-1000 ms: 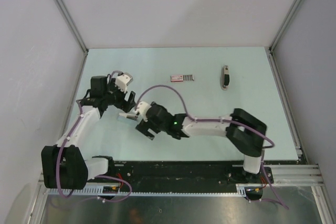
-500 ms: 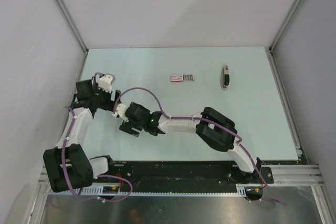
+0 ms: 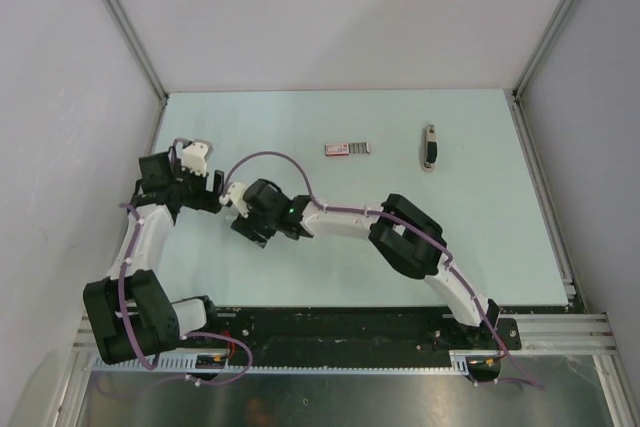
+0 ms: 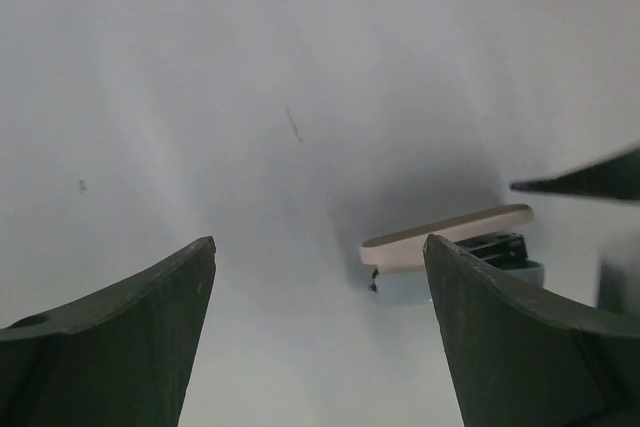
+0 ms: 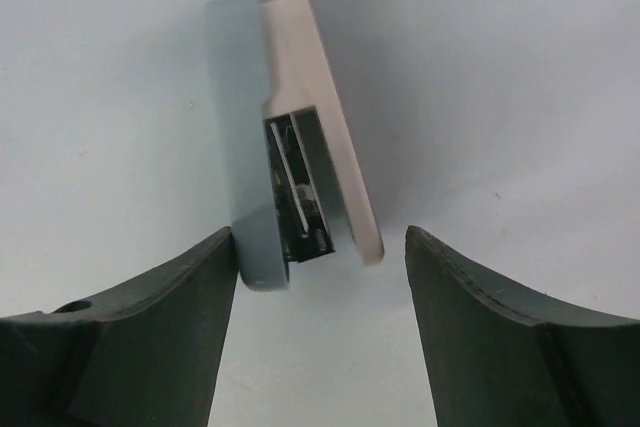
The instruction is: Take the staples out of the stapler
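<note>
A slim black and silver stapler (image 3: 430, 147) lies at the far right of the table, far from both grippers. A second stapler-like thing (image 5: 290, 147), pale blue with a cream lid, is hinged open and shows a black magazine. It lies just beyond my right gripper (image 5: 320, 237), which is open, its left fingertip next to the blue part. It also shows in the left wrist view (image 4: 450, 242), just past the right fingertip of my open, empty left gripper (image 4: 319, 242). In the top view both grippers (image 3: 212, 185) (image 3: 238, 202) meet at the left and hide it. I see no loose staples.
A flat pink-red box (image 3: 345, 148) with a grey strip at its right end lies at the far middle of the pale green table (image 3: 480, 237). Grey walls enclose the table on three sides; the left wall is close to the left arm.
Both grippers have moved left toward the table's left edge. The right arm has stretched further left and the left wrist has drawn back toward the wall.
</note>
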Robot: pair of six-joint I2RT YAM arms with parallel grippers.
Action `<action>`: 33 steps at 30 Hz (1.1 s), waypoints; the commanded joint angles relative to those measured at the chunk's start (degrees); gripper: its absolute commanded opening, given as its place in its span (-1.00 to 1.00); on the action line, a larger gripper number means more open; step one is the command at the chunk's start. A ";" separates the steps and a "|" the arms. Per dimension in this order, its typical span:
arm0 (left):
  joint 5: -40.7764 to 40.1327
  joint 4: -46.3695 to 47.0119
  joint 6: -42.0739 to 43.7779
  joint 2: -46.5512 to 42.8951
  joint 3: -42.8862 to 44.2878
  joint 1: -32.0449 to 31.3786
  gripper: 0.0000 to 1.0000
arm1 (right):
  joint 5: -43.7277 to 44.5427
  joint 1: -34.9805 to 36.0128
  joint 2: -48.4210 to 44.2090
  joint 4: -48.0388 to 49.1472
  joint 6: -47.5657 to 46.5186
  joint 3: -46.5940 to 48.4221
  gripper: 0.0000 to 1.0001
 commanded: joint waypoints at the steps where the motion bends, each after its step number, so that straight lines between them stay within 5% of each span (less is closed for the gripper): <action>1: 5.37 -3.37 -0.33 -0.56 -0.68 -0.60 0.80 | -10.28 -3.42 -0.50 0.14 5.51 1.26 0.42; 13: 4.35 -3.75 2.69 0.92 -1.14 -0.61 0.76 | -20.86 -8.90 -6.87 4.20 11.03 -1.68 0.42; 33: 4.92 -5.11 2.86 -0.36 -0.60 0.28 0.71 | -11.74 -6.95 3.03 -1.13 1.85 8.06 0.12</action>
